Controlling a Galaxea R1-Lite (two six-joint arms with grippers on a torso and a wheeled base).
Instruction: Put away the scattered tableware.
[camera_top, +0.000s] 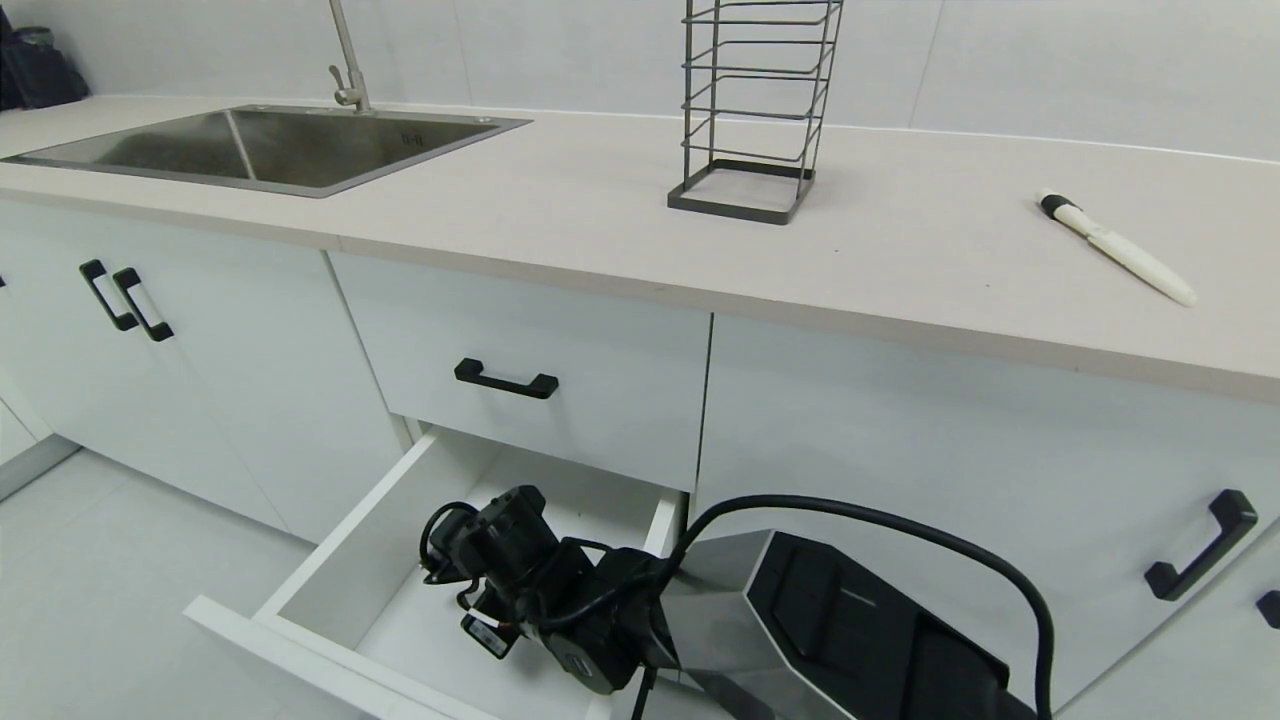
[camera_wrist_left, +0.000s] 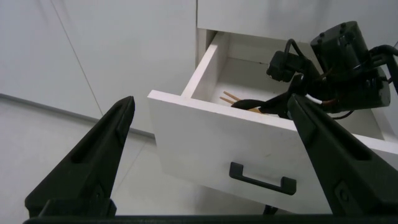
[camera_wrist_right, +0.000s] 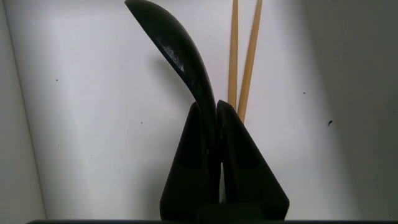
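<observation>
Right tool (camera_wrist_right: 213, 106) pinches the black spoon (camera_wrist_right: 168, 43) inside the six-o'clock drawer (camera_top: 345, 535), beside stowed chopsticks (camera_wrist_right: 249, 56), presumably for release; left tool (camera_wrist_left: 210, 102) spread wide.

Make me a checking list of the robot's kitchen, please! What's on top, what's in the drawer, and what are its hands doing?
Surface: pale counter with a sink set in it.
Job's things: black spoon held inside the open drawer, beside two chopsticks lying on its floor; white utensil with a black end lies on the counter.
Clutter: empty wire rack on the counter.
Grippers: right gripper shut on the spoon's handle; left gripper open, holding nothing, in front of the drawer.
Cables: black cable looping by the right arm.
Surroundings: white cupboards with black handles, tap.
</observation>
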